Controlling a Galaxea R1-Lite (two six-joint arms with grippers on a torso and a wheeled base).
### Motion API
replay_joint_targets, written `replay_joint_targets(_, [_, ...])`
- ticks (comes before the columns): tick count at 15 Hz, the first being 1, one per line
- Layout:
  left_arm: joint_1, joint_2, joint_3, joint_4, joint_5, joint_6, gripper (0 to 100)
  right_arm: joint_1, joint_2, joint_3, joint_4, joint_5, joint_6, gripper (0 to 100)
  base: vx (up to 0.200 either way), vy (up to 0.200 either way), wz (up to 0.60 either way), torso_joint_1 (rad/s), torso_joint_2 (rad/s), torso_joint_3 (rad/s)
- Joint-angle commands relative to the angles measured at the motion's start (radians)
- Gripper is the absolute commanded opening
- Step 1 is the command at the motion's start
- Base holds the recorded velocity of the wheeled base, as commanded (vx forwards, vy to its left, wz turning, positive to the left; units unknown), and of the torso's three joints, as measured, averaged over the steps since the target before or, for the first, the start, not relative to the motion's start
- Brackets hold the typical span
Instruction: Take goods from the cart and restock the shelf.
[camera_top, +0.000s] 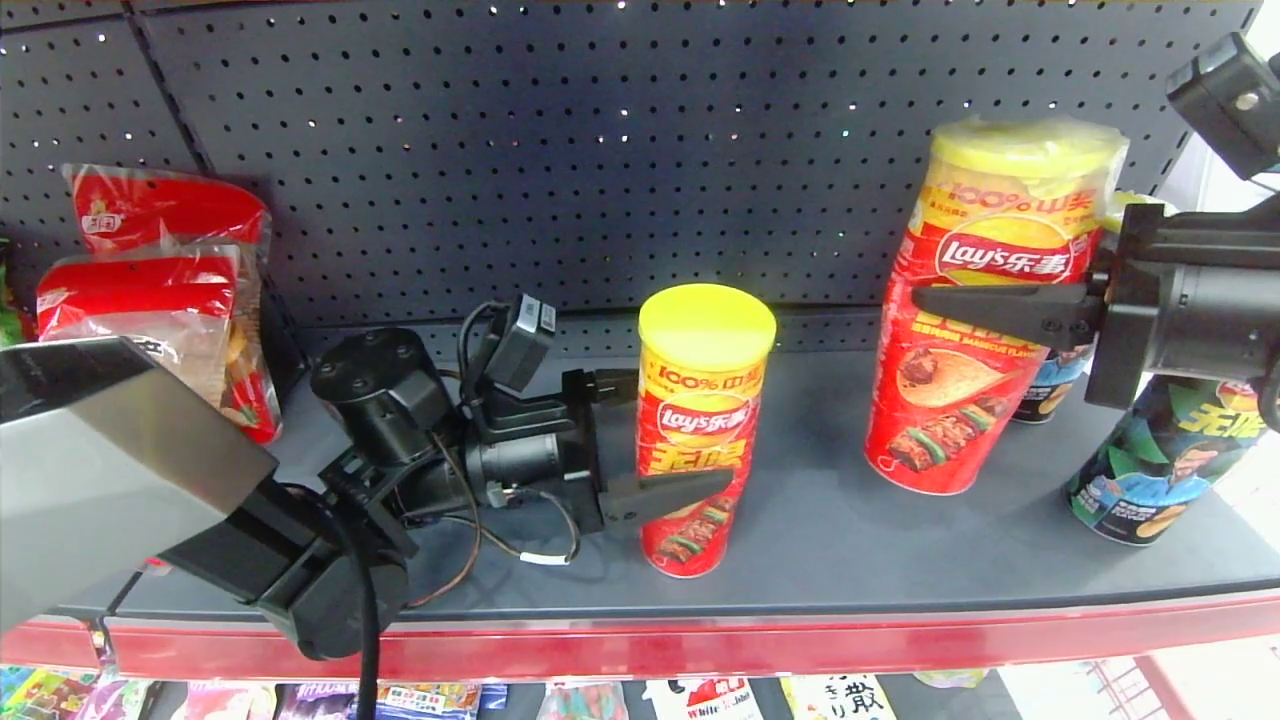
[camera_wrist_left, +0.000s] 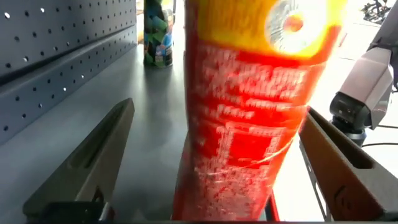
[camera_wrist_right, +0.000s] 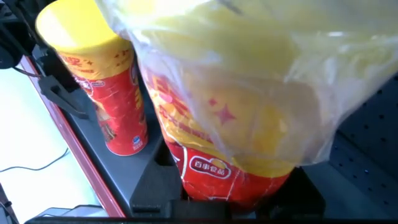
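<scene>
Left pincer (camera_top: 685, 435) open around small chips can (camera_top: 706, 350), right pincer (camera_top: 985, 265) clamped on large wrapped can (camera_top: 950, 410)

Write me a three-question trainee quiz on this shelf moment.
1. True or false: the left tool is clamped tight on the small can.
2. What does the right tool grip? A small can, B big can, C nothing.
3. What colour is the small can's lid?
Key: 1 false, its fingers stand apart on either side of the can. 2 B. 3 yellow.
</scene>
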Motion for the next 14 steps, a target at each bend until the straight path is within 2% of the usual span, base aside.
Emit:
replay_joint_targets(1, [-0.003,-0.094,0.061,0.000,-0.001,0.000,100,0.001,0.002,0.001,-0.001,0.000,-0.001,0,0.000,0.000,0.00,0.000,0.00,0.000])
replay_joint_targets(4, [-0.001,-0.290,0.276,0.000,0.002,-0.002,100,0.001,0.010,0.014,-0.005,-0.001,-0.001,0,0.000,0.000,0.00,0.000,0.00,0.000])
replay_joint_targets(5, [0.002,-0.333,0.311,0.001,0.002,-0.003,100,0.001,0.011,0.018,-0.005,-0.001,-0.001,0,0.000,0.000,0.00,0.000,0.00,0.000])
replay_joint_targets(7, [0.045,-0.525,0.495,0.004,0.006,-0.003,100,0.001,0.017,0.025,-0.008,-0.003,0.001,0,0.000,0.000,0.00,0.000,0.00,0.000])
replay_joint_targets(10, [0.243,-0.674,0.710,0.007,0.000,-0.008,100,-0.001,0.016,0.028,-0.007,-0.006,0.010,0,0.000,0.000,0.00,0.000,0.00,0.000])
replay_joint_targets(11, [0.335,-0.694,0.722,0.052,0.003,-0.005,100,-0.001,0.016,0.027,-0.007,-0.006,0.010,0,0.000,0.000,0.00,0.000,0.00,0.000])
replay_joint_targets(12, [0.384,-0.702,0.718,0.066,0.002,-0.006,100,0.001,0.016,0.027,-0.007,-0.006,0.010,0,0.000,0.000,0.00,0.000,0.00,0.000])
replay_joint_targets(13, [0.459,-0.720,0.719,0.072,0.002,0.000,100,0.001,0.016,0.024,-0.007,-0.008,0.010,0,0.000,0.000,0.00,0.000,0.00,0.000])
replay_joint_targets(14, [0.517,-0.738,0.719,0.075,0.031,0.004,100,0.001,0.013,0.027,-0.007,-0.006,0.010,0,0.000,0.000,0.00,0.000,0.00,0.000])
